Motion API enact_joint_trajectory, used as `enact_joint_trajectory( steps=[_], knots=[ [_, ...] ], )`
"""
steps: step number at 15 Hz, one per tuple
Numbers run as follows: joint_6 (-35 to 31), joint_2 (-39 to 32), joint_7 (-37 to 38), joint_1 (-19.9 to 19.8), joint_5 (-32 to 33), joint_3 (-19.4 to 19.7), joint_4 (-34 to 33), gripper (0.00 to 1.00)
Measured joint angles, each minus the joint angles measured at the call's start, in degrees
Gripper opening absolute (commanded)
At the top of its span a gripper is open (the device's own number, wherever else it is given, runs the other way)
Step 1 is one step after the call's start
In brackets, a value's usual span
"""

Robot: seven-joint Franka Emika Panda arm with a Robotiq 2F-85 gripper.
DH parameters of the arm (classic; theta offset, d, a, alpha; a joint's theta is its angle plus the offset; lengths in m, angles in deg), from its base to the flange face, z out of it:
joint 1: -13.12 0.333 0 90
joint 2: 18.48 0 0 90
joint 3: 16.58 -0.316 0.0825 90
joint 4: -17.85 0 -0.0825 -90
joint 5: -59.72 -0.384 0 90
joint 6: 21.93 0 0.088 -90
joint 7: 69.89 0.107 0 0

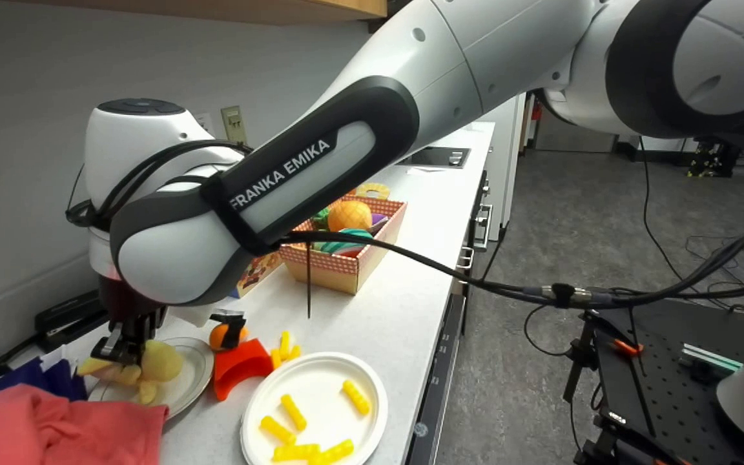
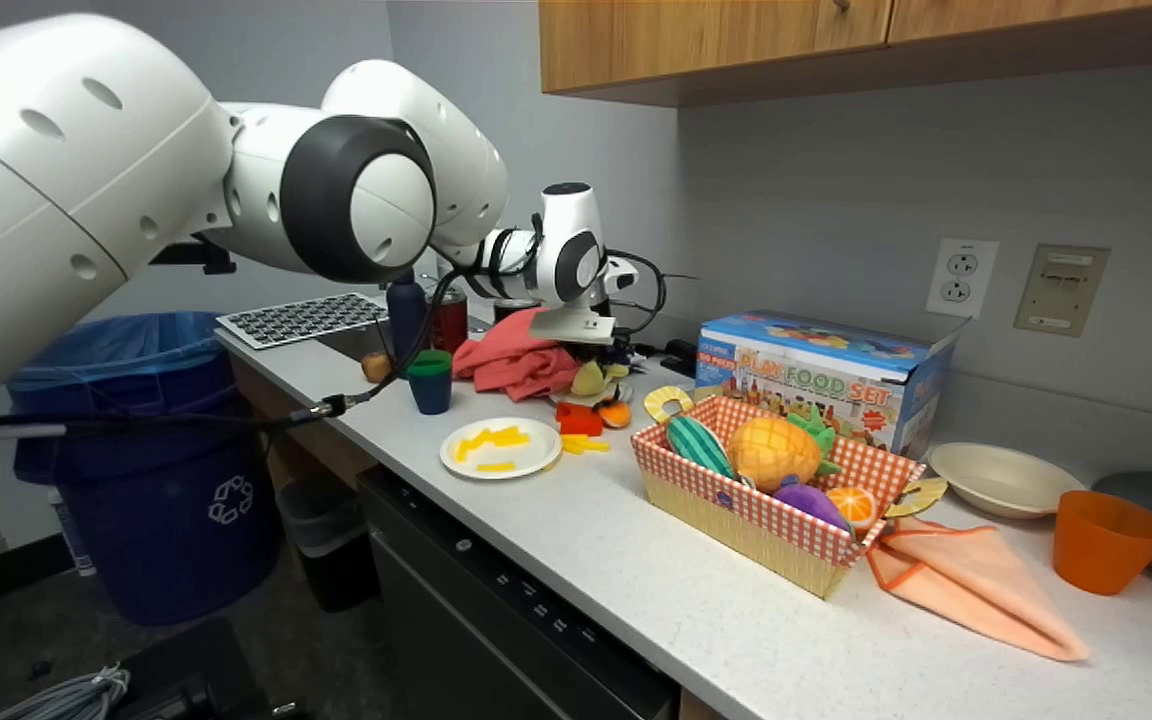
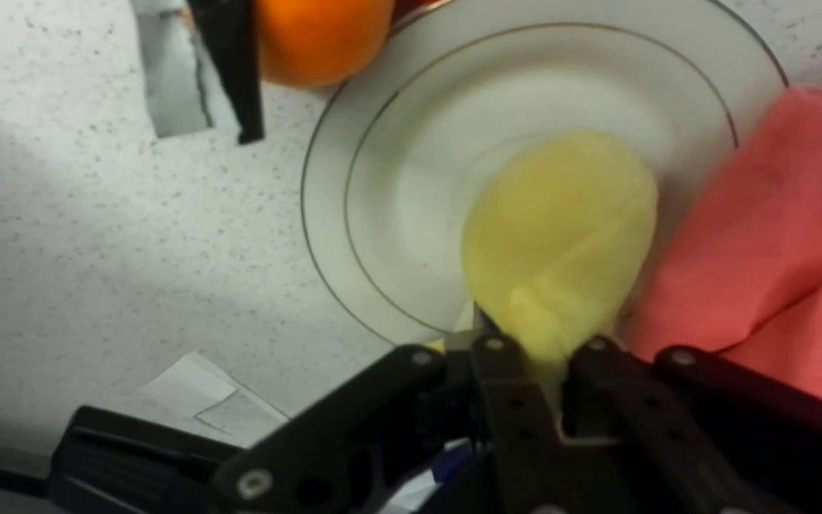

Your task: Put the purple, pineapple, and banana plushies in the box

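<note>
The yellow banana plushie (image 3: 561, 228) rests over a white gold-rimmed plate (image 3: 411, 214), its narrow part pinched between the fingers of my gripper (image 3: 548, 350). The gripper points down and is shut on it; the fingertips are partly covered by the plush. In an exterior view the banana's yellow flaps hang below the gripper (image 1: 125, 349). The box (image 2: 726, 520), tan with a red-checked lining, stands farther along the counter. Inside it lie the pineapple plushie (image 2: 774, 452) and the purple plushie (image 2: 811, 503), with a green striped plush and an orange slice.
Red cloth (image 3: 760, 250) touches the plate's side, and an orange (image 3: 322, 36) sits at its rim. A red holder (image 1: 243, 368) and a white plate (image 1: 320, 381) of yellow sticks lie close by. A play food carton (image 2: 816, 385) stands behind the box.
</note>
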Motion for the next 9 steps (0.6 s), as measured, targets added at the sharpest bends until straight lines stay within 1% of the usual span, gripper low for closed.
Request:
enact_joint_trajectory(
  steps=[1, 2, 4, 9],
  knots=[
    [0.0, 0.8, 0.0, 0.0, 0.0, 0.1, 0.7, 0.01],
    [0.0, 1.9, 0.2, 0.0, 0.1, 0.2, 1.7, 0.03],
    [-0.1, 4.9, 1.0, -0.2, 0.1, 0.6, 5.1, 0.02],
    [-1.1, 14.8, 1.5, -1.5, 0.0, 2.1, 17.5, 0.02]
  ],
)
